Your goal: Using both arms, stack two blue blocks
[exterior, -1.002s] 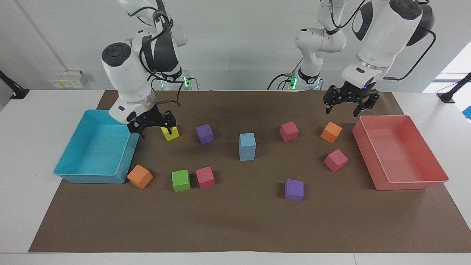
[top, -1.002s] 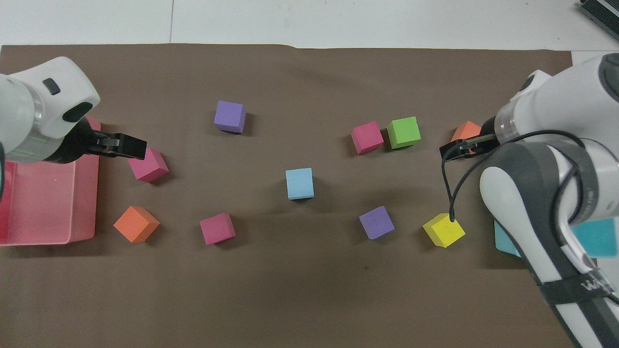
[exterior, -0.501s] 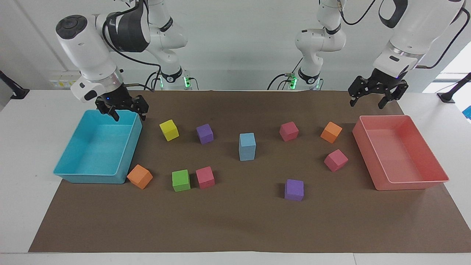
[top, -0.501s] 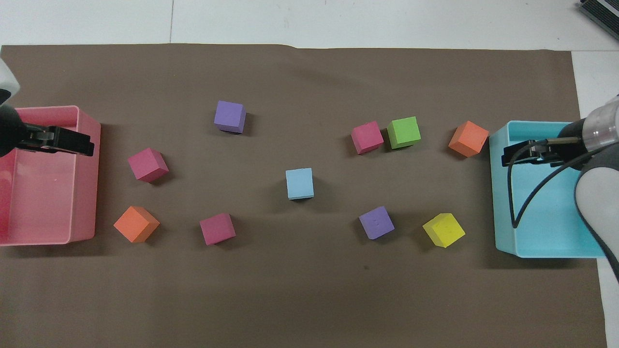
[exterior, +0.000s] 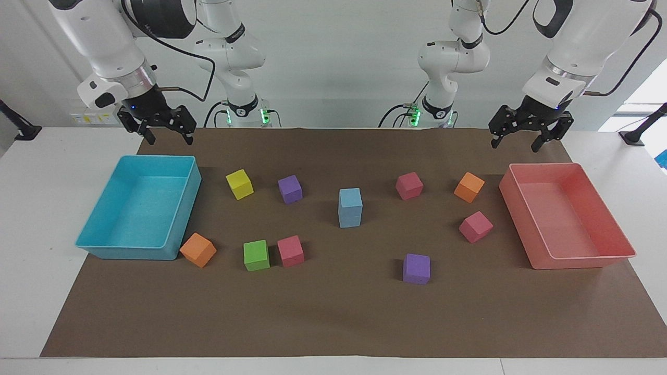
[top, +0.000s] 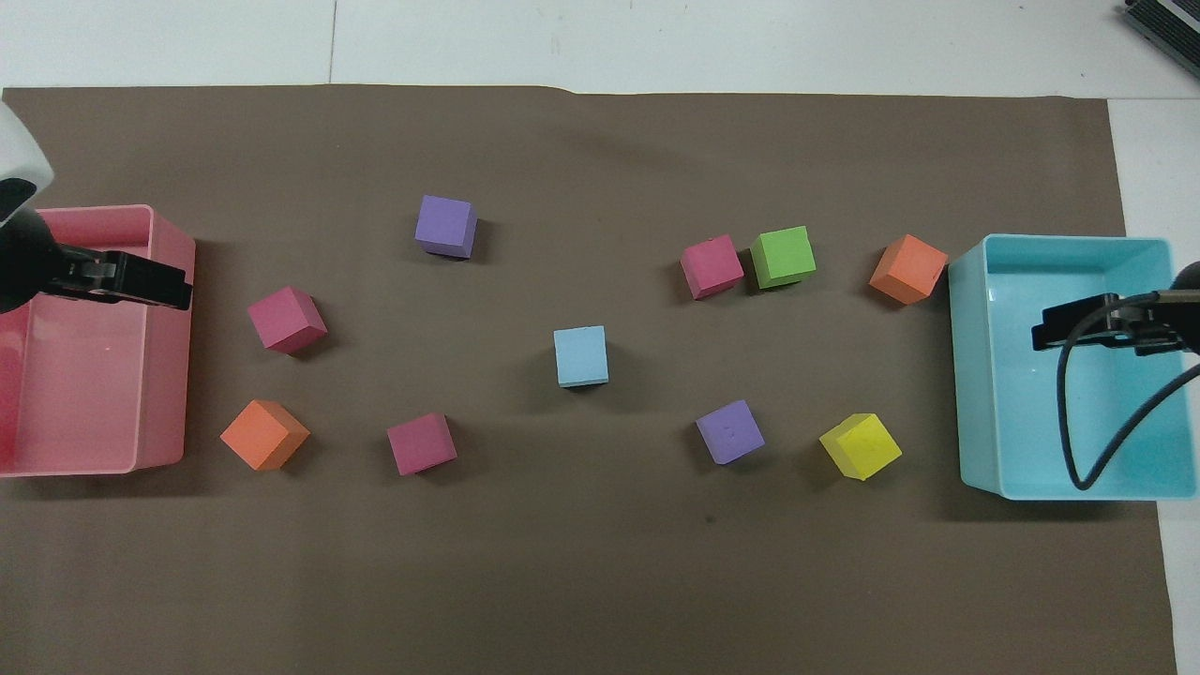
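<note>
Two blue blocks stand stacked mid-mat, the upper blue block (exterior: 350, 198) squarely on the lower one (exterior: 350, 218). From overhead only the upper block's top (top: 580, 356) shows. My left gripper (exterior: 514, 145) hangs open and empty, high over the pink tray (exterior: 563, 219). Over the turquoise tray (exterior: 135, 213) my right gripper (exterior: 170, 139) hangs raised, also open and empty. In the overhead view the left gripper (top: 173, 286) and the right gripper (top: 1045, 333) show edge-on over those trays. Neither gripper touches a block.
Loose cubes surround the stack: a yellow cube (exterior: 239, 184), two purple ones (exterior: 289, 188) (exterior: 416, 269), three pink ones (exterior: 409, 185) (exterior: 475, 226) (exterior: 290, 251), two orange ones (exterior: 469, 187) (exterior: 198, 250), and a green one (exterior: 256, 255). All lie on a brown mat (exterior: 333, 323).
Both arms have lifted and swung outward. The right gripper rose from beside the yellow cube to over the turquoise tray. The left gripper went from near a pink cube toward the pink tray.
</note>
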### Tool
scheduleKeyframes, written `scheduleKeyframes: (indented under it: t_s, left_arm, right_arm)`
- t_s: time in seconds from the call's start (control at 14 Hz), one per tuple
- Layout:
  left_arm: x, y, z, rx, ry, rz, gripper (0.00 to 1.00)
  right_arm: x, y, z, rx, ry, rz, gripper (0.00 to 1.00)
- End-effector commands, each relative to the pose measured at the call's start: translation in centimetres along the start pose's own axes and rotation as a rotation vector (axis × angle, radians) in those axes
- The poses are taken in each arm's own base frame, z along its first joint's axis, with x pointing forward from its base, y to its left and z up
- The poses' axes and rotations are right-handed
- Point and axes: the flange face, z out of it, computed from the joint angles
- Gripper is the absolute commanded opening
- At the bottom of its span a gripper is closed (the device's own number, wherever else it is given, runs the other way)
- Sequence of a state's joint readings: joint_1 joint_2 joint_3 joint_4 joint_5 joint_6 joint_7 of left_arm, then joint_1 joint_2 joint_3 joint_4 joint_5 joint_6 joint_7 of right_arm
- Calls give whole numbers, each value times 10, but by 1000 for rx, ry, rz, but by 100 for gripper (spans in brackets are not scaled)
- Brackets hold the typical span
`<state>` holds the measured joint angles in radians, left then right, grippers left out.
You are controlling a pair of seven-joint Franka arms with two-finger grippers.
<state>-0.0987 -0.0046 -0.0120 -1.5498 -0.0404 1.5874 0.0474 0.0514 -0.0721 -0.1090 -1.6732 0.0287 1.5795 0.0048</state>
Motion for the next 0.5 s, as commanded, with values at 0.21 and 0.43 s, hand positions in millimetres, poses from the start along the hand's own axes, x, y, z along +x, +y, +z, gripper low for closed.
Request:
scheduleKeyframes:
  t_s: [0.21, 0.43]
  left_arm:
    - [-11, -2, -12, 0, -27, -54, 100]
    - [-27, 2, -17, 29, -74, -46, 100]
  right_arm:
    - [-19, -12, -43, -59, 34, -39, 100]
    - [-19, -9, -47, -80, 37, -51, 100]
